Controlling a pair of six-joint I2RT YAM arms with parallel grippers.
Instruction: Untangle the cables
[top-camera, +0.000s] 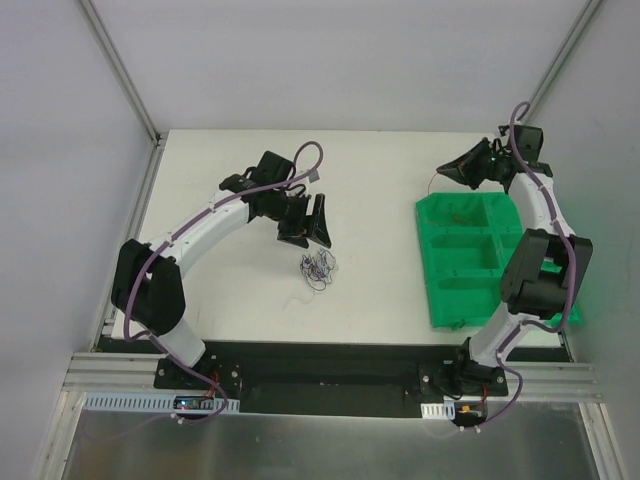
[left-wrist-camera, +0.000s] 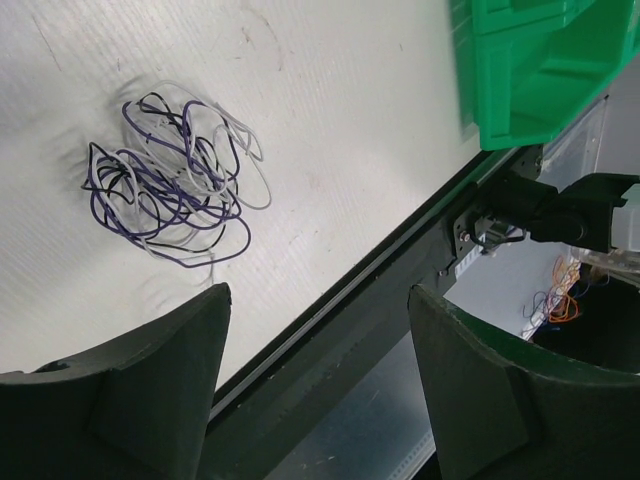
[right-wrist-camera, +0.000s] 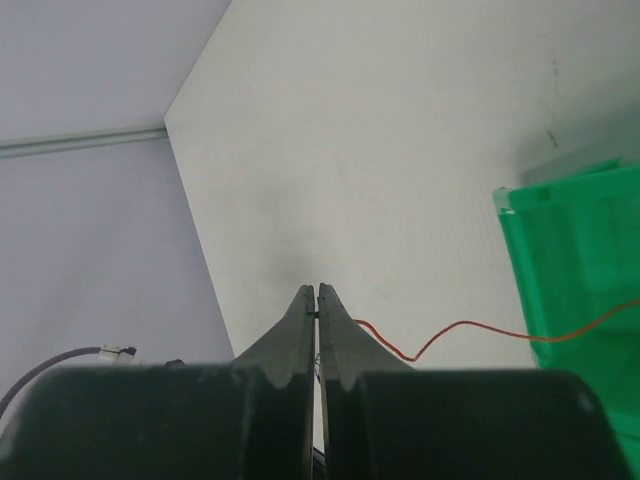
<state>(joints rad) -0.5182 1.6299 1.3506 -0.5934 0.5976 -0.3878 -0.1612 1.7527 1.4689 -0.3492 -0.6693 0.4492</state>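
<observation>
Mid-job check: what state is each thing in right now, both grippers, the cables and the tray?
left gripper: open, holding nothing, close to the cable knot but not touching it.
right gripper: shut, pinching the red wire.
cable knot: tangled, ungripped.
red wire: single strand, running from the right gripper to the green tray.
green tray: upright, lying flat.

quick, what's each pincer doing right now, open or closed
left pincer: open, holding nothing, wire tangle close by
right pincer: closed, pinching the red wire
</observation>
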